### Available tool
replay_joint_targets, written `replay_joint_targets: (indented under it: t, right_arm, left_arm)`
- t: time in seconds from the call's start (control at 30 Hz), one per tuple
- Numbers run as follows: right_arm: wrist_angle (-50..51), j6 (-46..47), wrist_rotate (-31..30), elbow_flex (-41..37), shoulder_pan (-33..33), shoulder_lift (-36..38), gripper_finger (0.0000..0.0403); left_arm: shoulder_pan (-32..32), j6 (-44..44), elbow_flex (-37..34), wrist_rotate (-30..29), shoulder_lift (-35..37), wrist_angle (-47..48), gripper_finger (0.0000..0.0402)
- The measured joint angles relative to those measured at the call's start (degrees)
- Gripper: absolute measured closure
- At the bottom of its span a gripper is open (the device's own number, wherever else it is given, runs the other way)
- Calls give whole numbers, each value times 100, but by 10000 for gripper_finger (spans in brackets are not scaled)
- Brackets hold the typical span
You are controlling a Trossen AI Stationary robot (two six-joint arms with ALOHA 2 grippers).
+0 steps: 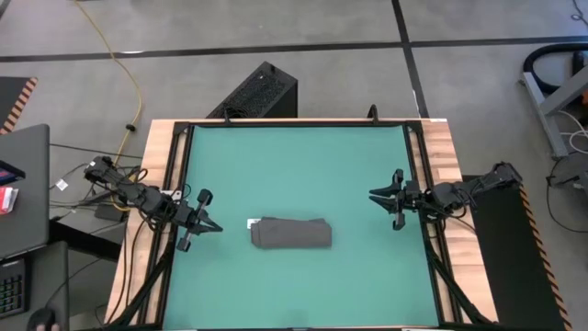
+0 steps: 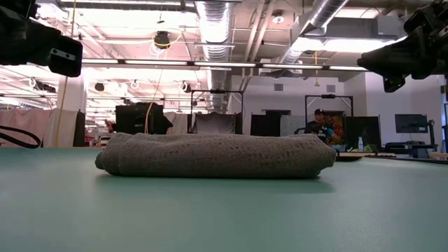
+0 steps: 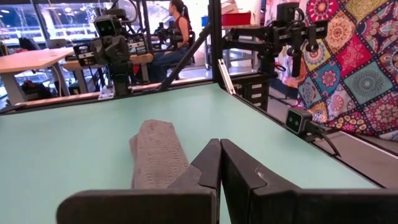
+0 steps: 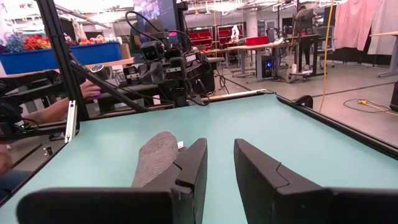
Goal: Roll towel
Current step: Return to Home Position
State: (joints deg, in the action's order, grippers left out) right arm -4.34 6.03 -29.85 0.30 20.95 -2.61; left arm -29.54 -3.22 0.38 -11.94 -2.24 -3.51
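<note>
Your rolled towel (image 1: pixel 291 233) is lying end-on just ahead of the left gripper (image 1: pixel 216 227), fingers sitting together, and farther ahead of the right gripper (image 1: pixel 372 194), fingers apart, with neither touching it.

Towel (image 1: pixel 291 233): grey cloth w/ rough knit texture; tabletop (image 1: pixel 294 165) smooth matt green; table edge (image 1: pixel 439 152) bare wood

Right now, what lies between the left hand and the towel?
Nothing: between the left hand and the towel the high view shows only bare green tabletop, apart from the towel's own white label.
</note>
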Motion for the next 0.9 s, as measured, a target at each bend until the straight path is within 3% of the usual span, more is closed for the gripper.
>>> replay_joint_targets:
  t: [0.9]
  right_arm:
    - [-66, 2, -1, 0, 0, 0, 296]
  left_arm:
    - [0, -2, 0, 0, 0, -2, 402]
